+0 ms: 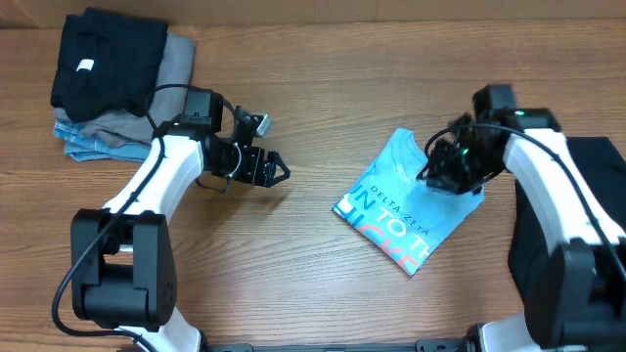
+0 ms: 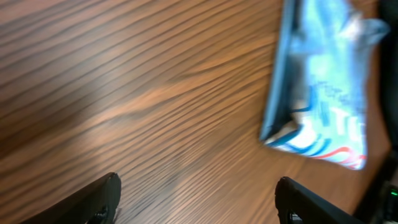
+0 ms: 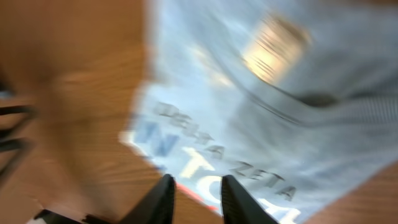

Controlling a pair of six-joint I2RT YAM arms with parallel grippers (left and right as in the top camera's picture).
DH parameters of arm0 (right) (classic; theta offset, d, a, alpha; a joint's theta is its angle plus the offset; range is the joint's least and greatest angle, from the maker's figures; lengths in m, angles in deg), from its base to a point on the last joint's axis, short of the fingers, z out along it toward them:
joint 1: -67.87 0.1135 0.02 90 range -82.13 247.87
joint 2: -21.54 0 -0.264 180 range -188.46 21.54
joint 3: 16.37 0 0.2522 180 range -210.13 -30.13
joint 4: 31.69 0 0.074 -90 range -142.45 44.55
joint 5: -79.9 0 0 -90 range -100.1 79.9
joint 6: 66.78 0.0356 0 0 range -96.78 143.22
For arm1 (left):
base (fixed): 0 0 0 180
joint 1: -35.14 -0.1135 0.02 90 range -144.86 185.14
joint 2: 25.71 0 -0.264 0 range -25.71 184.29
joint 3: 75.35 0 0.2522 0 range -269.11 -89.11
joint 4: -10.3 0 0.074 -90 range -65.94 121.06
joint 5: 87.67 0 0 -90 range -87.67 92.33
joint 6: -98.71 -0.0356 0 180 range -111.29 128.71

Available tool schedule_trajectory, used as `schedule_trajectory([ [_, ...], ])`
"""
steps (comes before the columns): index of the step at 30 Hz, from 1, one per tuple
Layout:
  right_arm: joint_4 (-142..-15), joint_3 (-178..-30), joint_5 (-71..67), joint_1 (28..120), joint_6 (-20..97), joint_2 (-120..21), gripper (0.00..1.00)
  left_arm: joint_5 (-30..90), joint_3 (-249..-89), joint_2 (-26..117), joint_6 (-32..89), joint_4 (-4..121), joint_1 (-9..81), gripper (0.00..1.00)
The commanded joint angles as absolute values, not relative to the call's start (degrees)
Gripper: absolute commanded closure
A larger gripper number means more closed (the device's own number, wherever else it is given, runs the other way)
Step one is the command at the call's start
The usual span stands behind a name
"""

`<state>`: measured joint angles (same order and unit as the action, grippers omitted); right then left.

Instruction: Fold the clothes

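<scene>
Two grippers, but only the right gripper (image 1: pixel 442 174) is at the cloth. The folded blue T-shirt (image 1: pixel 401 210) lies directly under it, collar end beneath its fingers, long axis slanting away from it toward the robot's base. Its jaws stand narrowly apart, with the shirt's printed edge showing below, between them. The left gripper (image 1: pixel 274 170) hangs wide open and empty, the shirt well off to its side. The right arm looks nearer; the stack of folded clothes (image 1: pixel 108 78) sits behind the left arm
</scene>
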<state>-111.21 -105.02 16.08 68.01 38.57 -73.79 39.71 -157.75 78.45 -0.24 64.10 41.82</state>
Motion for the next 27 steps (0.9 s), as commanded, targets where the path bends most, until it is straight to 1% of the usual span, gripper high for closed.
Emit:
schedule_trajectory([
  [1,-110.9,-106.8,20.0,68.2,38.5,-71.7,0.66,45.1,-158.8,78.5,0.6,63.0,46.1,0.18],
  [3,-111.0,-106.7,19.9,68.2,39.4,-71.8,0.66,43.5,-158.8,78.6,1.2,61.9,49.1,0.18],
  [5,-110.9,-106.7,20.0,68.0,40.6,-71.8,0.66,40.7,-158.8,79.0,3.2,60.3,52.7,0.28],
  [9,-110.1,-106.7,20.0,67.0,43.3,-71.8,0.7,37.7,-158.8,80.2,5.2,55.3,59.4,0.58],
  [11,-109.6,-106.7,20.0,66.1,44.1,-71.8,0.71,35.0,-158.8,81.2,8.8,51.4,61.9,0.86],
  [12,-109.6,-106.7,20.0,65.6,44.6,-71.8,0.73,34.8,-158.8,81.8,10.8,48.9,62.8,0.91],
  [15,-109.6,-106.7,20.0,64.8,44.7,-71.8,0.74,35.6,-158.8,84.2,15.1,43.2,64.8,0.91],
  [20,-109.9,-106.7,20.0,64.7,44.7,-71.8,0.74,38.3,-158.8,90.3,18.2,39.3,66.8,0.91],
  [22,-109.9,-106.7,20.0,64.7,44.7,-71.8,0.74,37.8,-158.8,92.6,20.4,40.1,67.0,0.96],
  [27,-110.4,-106.7,20.0,64.7,44.7,-71.8,0.75,35.1,-158.9,93.7,28.5,48.4,65.6,0.96],
])
